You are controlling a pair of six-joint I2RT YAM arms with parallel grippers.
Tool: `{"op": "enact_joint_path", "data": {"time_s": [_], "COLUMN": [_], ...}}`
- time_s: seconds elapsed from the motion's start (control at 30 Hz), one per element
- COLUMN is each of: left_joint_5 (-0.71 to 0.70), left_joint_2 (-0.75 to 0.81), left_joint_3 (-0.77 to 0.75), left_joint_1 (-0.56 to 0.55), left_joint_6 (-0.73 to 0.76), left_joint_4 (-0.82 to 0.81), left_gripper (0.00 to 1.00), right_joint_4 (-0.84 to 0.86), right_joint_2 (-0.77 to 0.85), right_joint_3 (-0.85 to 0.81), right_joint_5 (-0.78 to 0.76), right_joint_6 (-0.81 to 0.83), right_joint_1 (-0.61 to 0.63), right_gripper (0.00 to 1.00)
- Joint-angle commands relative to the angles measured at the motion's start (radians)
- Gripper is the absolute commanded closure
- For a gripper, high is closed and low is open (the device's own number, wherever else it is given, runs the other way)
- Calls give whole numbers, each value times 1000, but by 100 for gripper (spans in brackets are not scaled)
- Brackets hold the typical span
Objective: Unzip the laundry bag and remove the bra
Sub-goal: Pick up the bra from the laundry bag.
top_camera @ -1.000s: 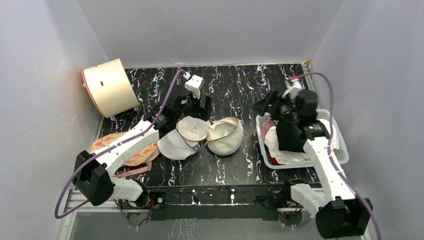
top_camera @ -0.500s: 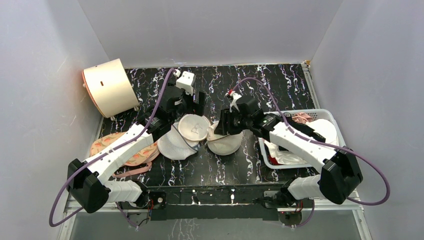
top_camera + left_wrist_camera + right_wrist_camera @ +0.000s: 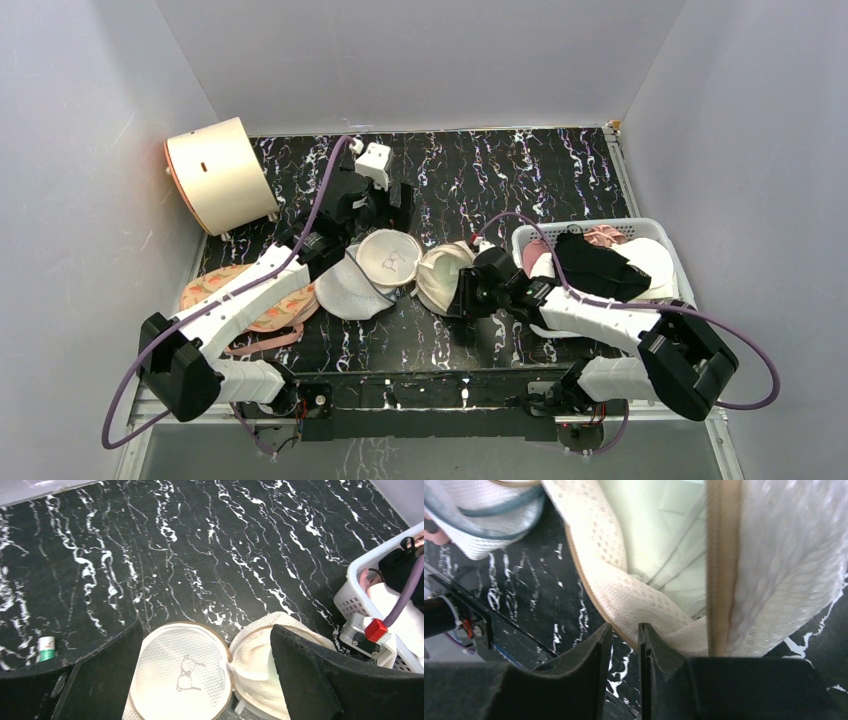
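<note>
The laundry bag [image 3: 445, 278] lies unzipped at the middle of the desk [image 3: 500, 170]. It is spread in two joined halves, so its long axis runs left to right across the desk. Its round lid [image 3: 182, 672] is folded out to the left, flat face up, showing the small black line drawing. The drum-shaped body sits to the right of the lid and touches it at the seam. Its mouth tips toward the near right. In the right wrist view, pale smooth fabric [image 3: 664, 555] lies inside the mouth, too close to the camera to identify.

The right end effector [image 3: 624, 630] is low at the body's near-right rim. Only a narrow slit separates its fingers, and the tan edge of the mesh runs down to the tips. I cannot tell whether that edge is pinched.

The left end effector [image 3: 205, 627] hangs above the lid with its fingers [image 3: 105, 680] spread wide, one on each side of the disc. It grasps nothing.

A white mesh dome bag [image 3: 345, 295] lies against the lid's near-left side. Further left, a peach bra [image 3: 205, 285] shows partly under the left arm. A white basket [image 3: 640, 222] of clothes stands to the right of the bag. A cream cylinder [image 3: 215, 175] lies on its side in the far left corner.
</note>
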State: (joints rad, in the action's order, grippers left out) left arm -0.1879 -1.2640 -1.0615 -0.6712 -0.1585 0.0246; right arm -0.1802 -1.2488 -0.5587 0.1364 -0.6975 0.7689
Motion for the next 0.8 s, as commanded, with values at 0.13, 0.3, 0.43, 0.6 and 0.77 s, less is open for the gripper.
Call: {"op": "enact_joint_path", "data": {"time_s": [0.13,0.3,0.43,0.6,0.77], "left_joint_5": [153,170,204,192,185], "left_joint_2": [-56,-39,-42,-21,-7], "left_joint_3": [-79,40,36,42,44], "left_joint_1": [2,2,-1,0,-1], "left_joint_6": [-66,-39,-44,-33,-23], "left_joint_4": [13,-62,-46,-37,-32], "left_gripper": [2,2,2,2,2], "right_joint_4": [-22,-62,-7,8,-93], "right_joint_2": [89,139,177,103,-78], "right_joint_3": [-108,-139,-143,-204,-355], "right_joint_5": [-11,-119,-242,-361,-436], "right_joint_6": [22,9,-13,9,69], "right_joint_1": [6,6,5,5,6], "right_gripper": [60,52,52,56,64]}}
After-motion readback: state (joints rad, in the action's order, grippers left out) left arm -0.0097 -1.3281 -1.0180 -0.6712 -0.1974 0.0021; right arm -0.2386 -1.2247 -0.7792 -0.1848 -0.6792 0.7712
